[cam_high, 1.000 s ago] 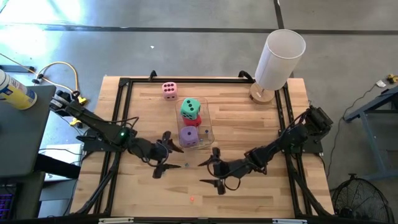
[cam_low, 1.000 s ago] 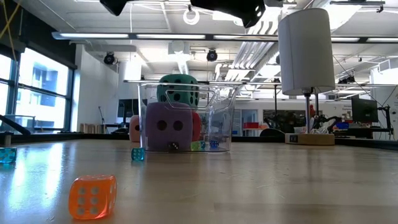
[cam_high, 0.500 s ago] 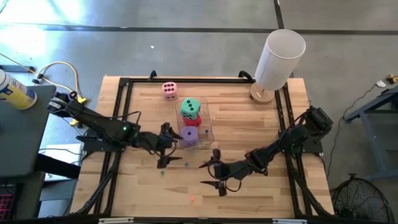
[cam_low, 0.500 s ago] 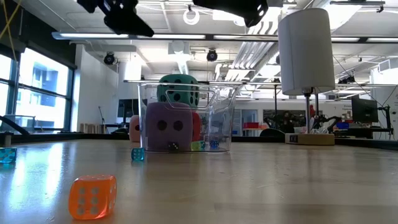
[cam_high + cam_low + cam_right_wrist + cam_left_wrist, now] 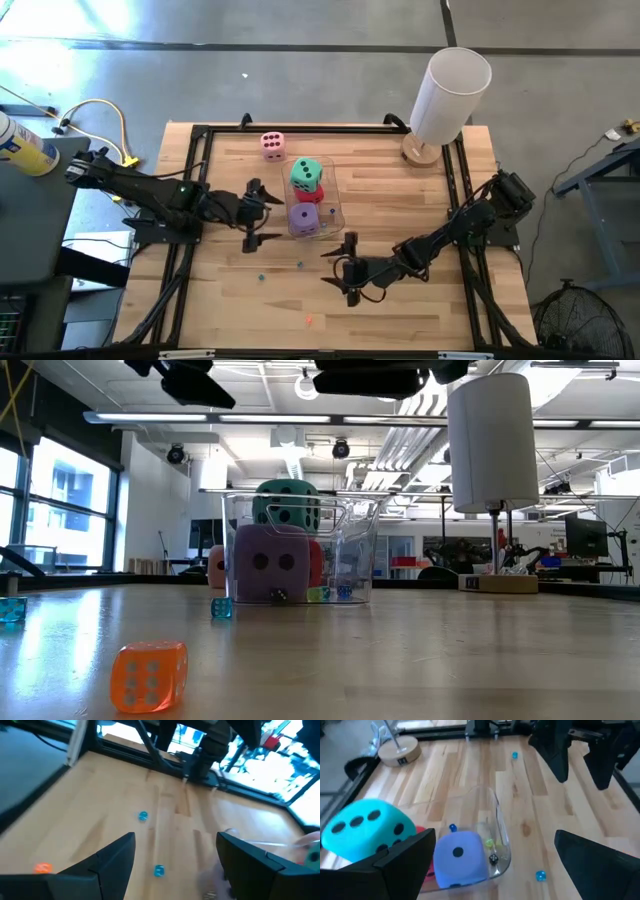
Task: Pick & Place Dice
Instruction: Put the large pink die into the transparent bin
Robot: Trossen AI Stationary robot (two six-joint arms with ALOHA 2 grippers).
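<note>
The wooden table (image 5: 400, 190) carries a tall white cylinder (image 5: 450, 95) standing upright at its far right corner. Near the middle sits a clear plastic bin (image 5: 333, 200), its long axis running from the near edge to the far edge. Inside it the teal die (image 5: 306, 172) rests on the red die (image 5: 311, 192), and the purple die (image 5: 304, 218) sits at the near end, one pip facing up. The pink die (image 5: 272, 145) lies outside, close by the bin's far left corner, six pips up. The left gripper (image 5: 252, 213) hovers just left of the bin, fingers spread, holding nothing. The right gripper (image 5: 341, 268) hangs nearer, also parted and empty. Tiny dice (image 5: 540, 875) dot the wood.
</note>
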